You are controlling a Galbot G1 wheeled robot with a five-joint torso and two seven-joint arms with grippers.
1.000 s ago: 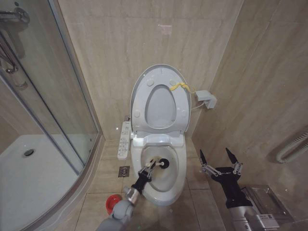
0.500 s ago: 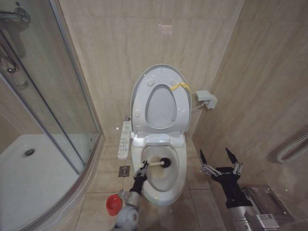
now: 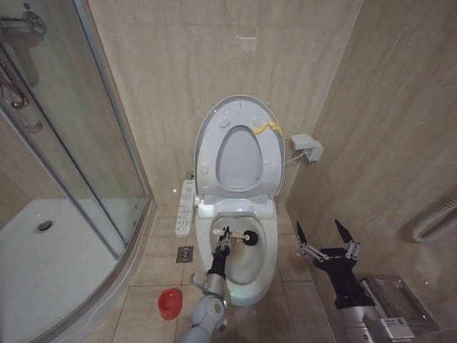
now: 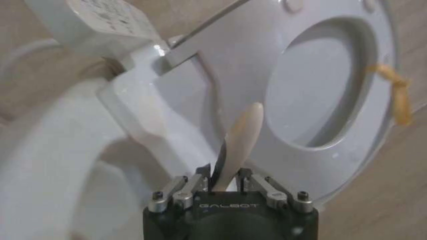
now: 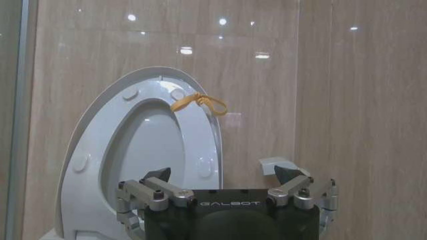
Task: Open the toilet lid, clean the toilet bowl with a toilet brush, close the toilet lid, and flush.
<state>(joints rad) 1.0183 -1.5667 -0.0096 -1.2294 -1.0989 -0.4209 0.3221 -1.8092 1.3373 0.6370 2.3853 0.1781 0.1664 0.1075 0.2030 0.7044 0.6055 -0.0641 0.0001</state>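
The toilet lid [image 3: 237, 146] stands raised against the far wall together with its seat ring, the yellow strap [image 3: 270, 129] hanging at its upper right edge. Below it the toilet bowl [image 3: 241, 275] lies open. Left of the bowl's near end, on the floor, sits the red holder cup [image 3: 168, 303].

The step in hand looks like scrubbing. The left claw [image 3: 224, 238] reaches over the bowl, its fingers clamped on the thin handle of the toilet brush [image 3: 245, 236], whose black head rests at the far part of the basin. To scrub well, I judge the head should stay pressed on the ceramic and sweep round the stained inner wall, the handle kept low enough to clear the raised seat. The grip sits far from the bristles, so hard pushes could twist the handle.

The right claw [image 3: 325, 237] hovers right of the bowl, fingers spread apart, holding nothing.
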